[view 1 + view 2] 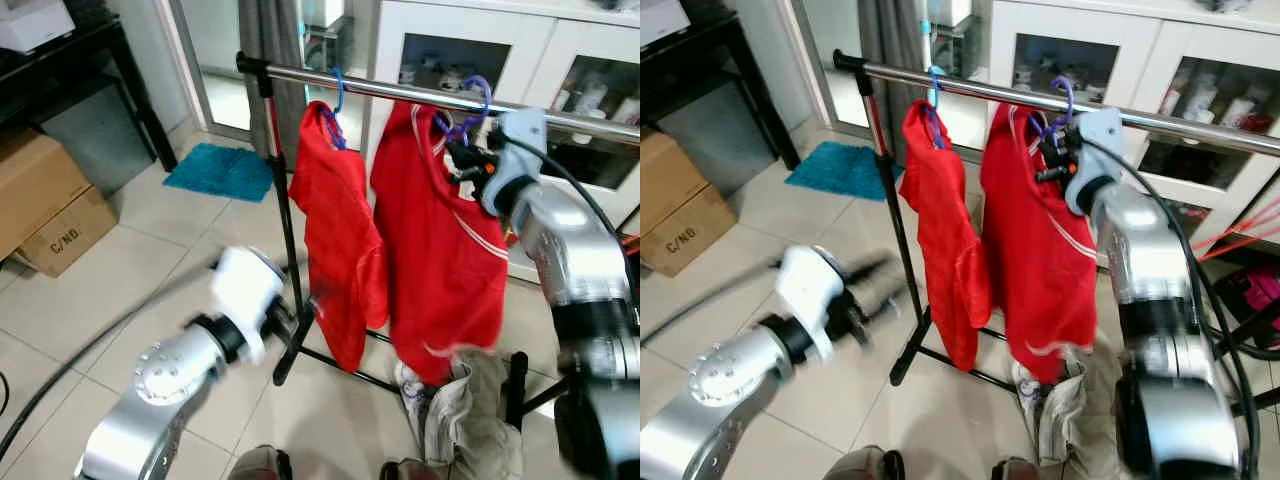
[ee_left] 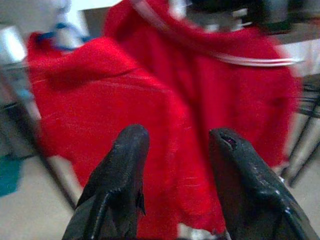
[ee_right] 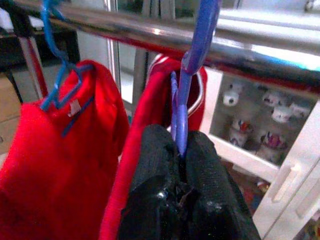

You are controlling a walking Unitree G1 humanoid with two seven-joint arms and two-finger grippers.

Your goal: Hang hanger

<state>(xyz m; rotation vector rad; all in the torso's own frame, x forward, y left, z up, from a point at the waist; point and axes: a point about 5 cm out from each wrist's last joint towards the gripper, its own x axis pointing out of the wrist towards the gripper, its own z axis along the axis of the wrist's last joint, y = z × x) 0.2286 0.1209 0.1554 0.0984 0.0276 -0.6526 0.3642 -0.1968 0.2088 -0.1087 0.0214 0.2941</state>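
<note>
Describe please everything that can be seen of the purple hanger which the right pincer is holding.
The purple hanger looks like thin plastic. Its hook is held up at the shiny metal rail, but it is not yet on the rail. Below the hook, its neck runs down into the right pincer, whose two black fingers are shut on it. A red shirt with white trim hangs from it and covers its arms. Beside it, apart, another red shirt hangs on a blue hanger.

Rail [image 1: 400,90]: chrome bar on a black stand.
On it: blue hanger [image 1: 335,105] with red shirt [image 1: 335,250] near the left end. In the right pincer, not on the rail: purple hanger [image 3: 187,95] with red shirt [image 1: 445,250] beside it.
</note>
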